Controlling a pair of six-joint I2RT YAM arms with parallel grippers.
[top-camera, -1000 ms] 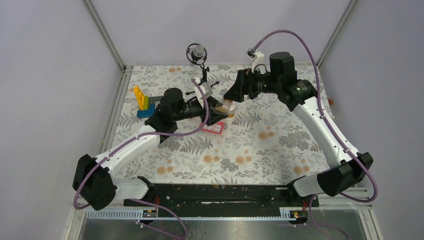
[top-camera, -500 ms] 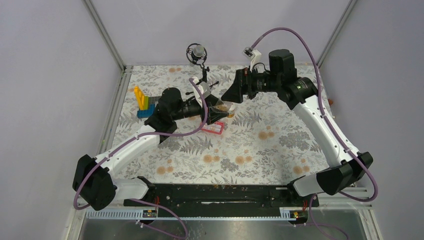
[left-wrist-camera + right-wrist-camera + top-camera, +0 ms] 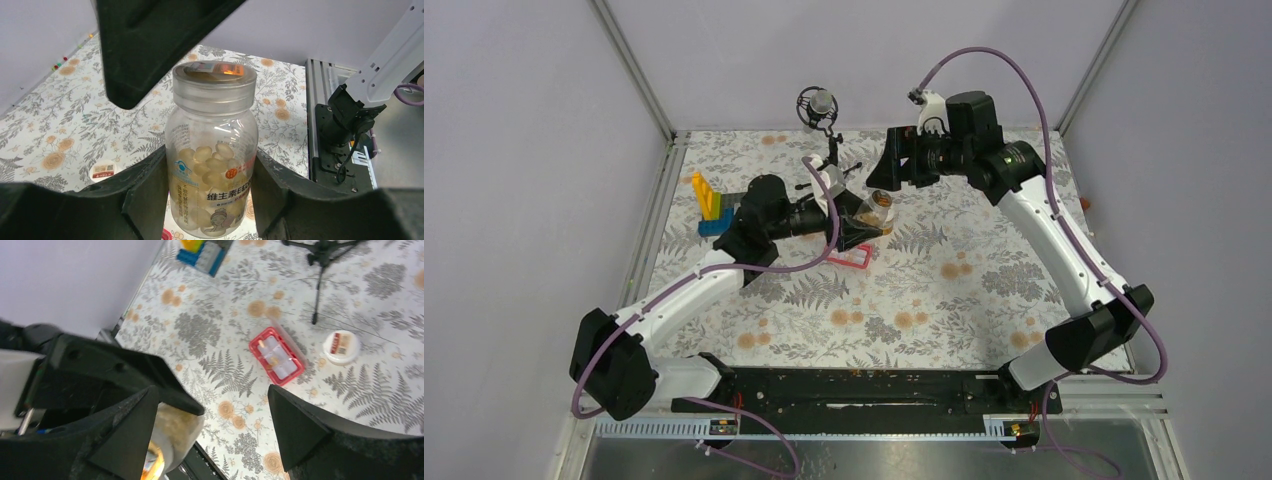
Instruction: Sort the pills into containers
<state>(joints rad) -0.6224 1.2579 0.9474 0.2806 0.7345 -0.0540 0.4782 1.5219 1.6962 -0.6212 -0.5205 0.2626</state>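
Note:
My left gripper (image 3: 210,172) is shut on a clear yellowish bottle (image 3: 212,135), holding it upright above the cloth by its body. The bottle's grey cap (image 3: 214,82) is on and pale yellow pills (image 3: 210,160) fill its lower part. My right gripper (image 3: 889,178) hangs open just beyond the bottle (image 3: 877,210), one black finger (image 3: 145,45) beside the cap. In the right wrist view the bottle (image 3: 175,427) sits against the left finger, not clamped. The pink compartment box (image 3: 276,356) lies open on the cloth with orange pills (image 3: 272,361) in it. A white-capped bottle (image 3: 341,346) stands next to it.
A blue, yellow and grey brick block (image 3: 711,205) stands at the left of the flowered cloth. A small black tripod with a round head (image 3: 822,108) stands at the back centre. Metal rails (image 3: 652,215) edge the table on both sides.
My right gripper has stayed by the bottle's cap and turned a little, its jaws wide. The left gripper and bottle have stayed put.

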